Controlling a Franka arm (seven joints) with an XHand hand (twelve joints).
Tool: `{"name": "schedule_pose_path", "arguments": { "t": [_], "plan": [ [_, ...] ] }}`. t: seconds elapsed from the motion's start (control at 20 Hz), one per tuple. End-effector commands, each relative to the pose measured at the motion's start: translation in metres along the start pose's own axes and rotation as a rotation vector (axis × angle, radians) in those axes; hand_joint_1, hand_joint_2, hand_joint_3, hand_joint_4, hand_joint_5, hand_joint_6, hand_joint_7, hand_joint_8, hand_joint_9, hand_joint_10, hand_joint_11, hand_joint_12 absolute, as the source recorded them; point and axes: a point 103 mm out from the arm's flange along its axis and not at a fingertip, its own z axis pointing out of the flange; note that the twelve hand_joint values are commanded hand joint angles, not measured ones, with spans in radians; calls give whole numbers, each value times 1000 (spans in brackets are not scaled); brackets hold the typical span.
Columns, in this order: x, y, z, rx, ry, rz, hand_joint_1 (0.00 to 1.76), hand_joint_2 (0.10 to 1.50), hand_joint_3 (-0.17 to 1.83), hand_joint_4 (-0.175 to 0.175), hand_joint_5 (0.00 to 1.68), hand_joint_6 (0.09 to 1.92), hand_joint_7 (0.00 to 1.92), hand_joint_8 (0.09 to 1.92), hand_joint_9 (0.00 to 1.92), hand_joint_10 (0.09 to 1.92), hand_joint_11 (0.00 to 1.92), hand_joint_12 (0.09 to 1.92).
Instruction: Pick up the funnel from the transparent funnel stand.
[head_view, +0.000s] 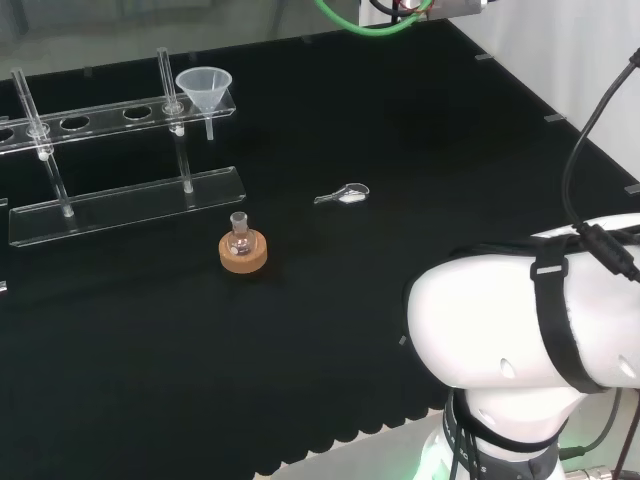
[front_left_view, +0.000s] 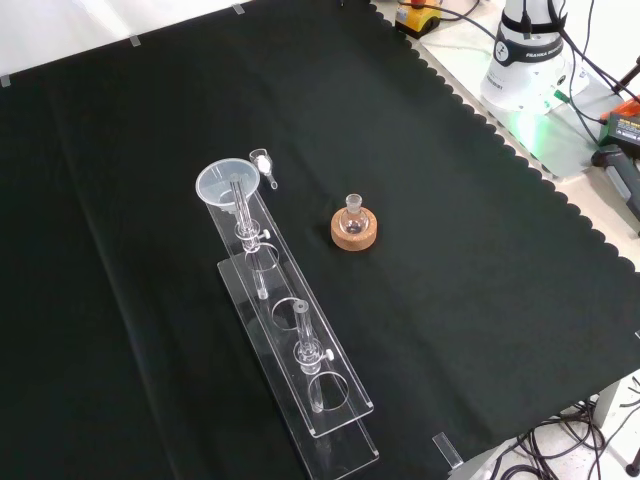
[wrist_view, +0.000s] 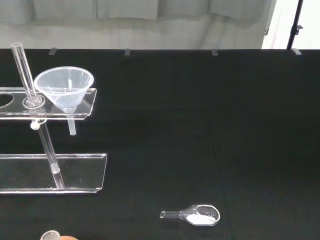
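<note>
Hand state cannot be told from these pictures, so the approach is judged from how the ware lies. The clear plastic cone-shaped funnel (head_view: 204, 90) sits in the end hole of the transparent acrylic funnel stand (head_view: 125, 204), its wide mouth up and its short stem hanging below the upper plate, clear of the base plate. It looks light, thin-walled and smooth, so it may slip or tip if pinched on the sloping wall; the rim of the cone, which stands proud of the plate, seems the best place to take hold, then a straight lift until the stem is out of the hole.

Just beside the funnel a clear upright rod (head_view: 166, 78) of the stand rises above the plate, and in the wrist view it stands touching or nearly touching the cone; fingers closing there could knock it. On the black-cloth worktop (head_view: 400, 130) a small clear plastic scoop with white powder (head_view: 343, 196) lies near, and a small glass flask on a cork ring (head_view: 243, 249) stands apart from the stand.
</note>
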Motion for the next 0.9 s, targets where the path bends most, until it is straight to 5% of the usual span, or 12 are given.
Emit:
{"name": "schedule_pose_path", "arguments": {
  "t": [0.05,0.55,0.7,0.75,0.8,0.9],
  "plan": [
    [3,1,0,-9,-9,-4,52,829,578,-28,62,110,8,173,0,502,0,1291],
    [42,13,12,-116,23,1,52,892,399,-17,78,87,0,182,0,561,0,1380],
    [60,22,20,-138,56,-22,59,891,388,-17,77,87,0,198,0,608,0,1390],
    [56,26,24,-141,107,-81,62,891,384,-17,78,87,0,208,0,624,0,1395],
    [53,31,29,-139,85,-100,64,891,381,-18,80,87,0,214,0,634,0,1398],
    [58,42,40,-187,100,-98,71,890,375,-20,87,87,0,232,0,664,0,1405]
  ]
}}
